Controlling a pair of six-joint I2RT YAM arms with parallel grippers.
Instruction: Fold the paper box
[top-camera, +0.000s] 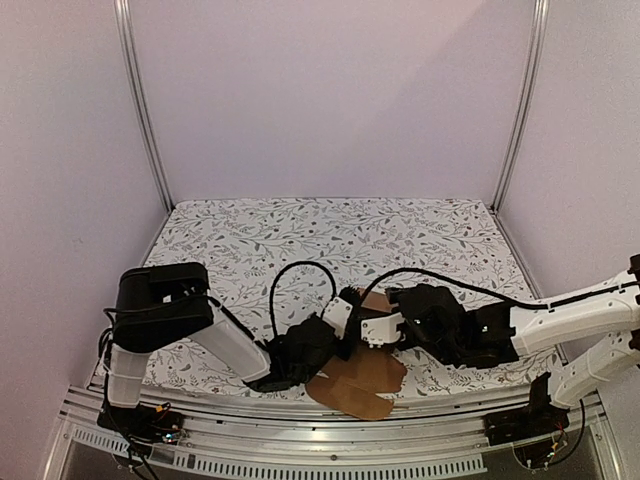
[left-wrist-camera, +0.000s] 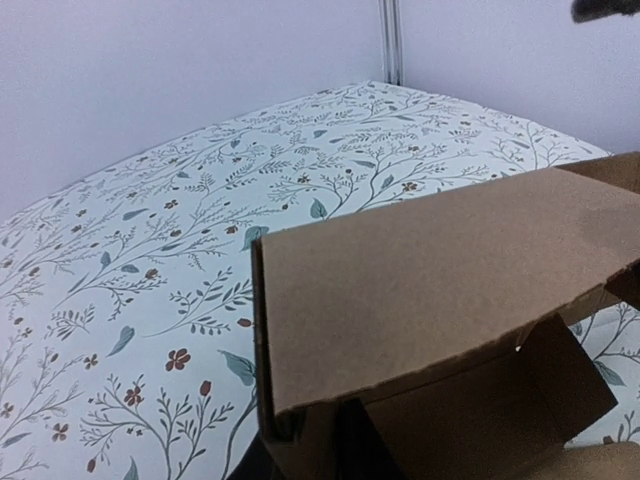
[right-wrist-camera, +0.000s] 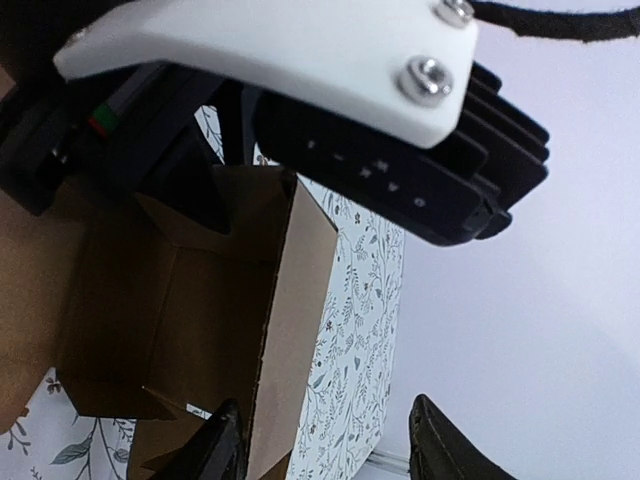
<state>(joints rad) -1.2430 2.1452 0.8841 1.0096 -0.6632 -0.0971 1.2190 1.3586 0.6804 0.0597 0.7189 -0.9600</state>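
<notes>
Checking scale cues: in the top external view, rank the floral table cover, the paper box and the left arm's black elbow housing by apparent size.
1. floral table cover: clearly largest.
2-3. paper box and black elbow housing: look alike, and the box is partly hidden, so unranked.

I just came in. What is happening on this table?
Two robot arms are folding a brown paper box near the front edge of the flowered table. Some walls already stand up, while other flaps lie flat. The left pincer is at the standing part; whether it grips is unclear. The right pincer is open, with one upright wall between its fingers.
</notes>
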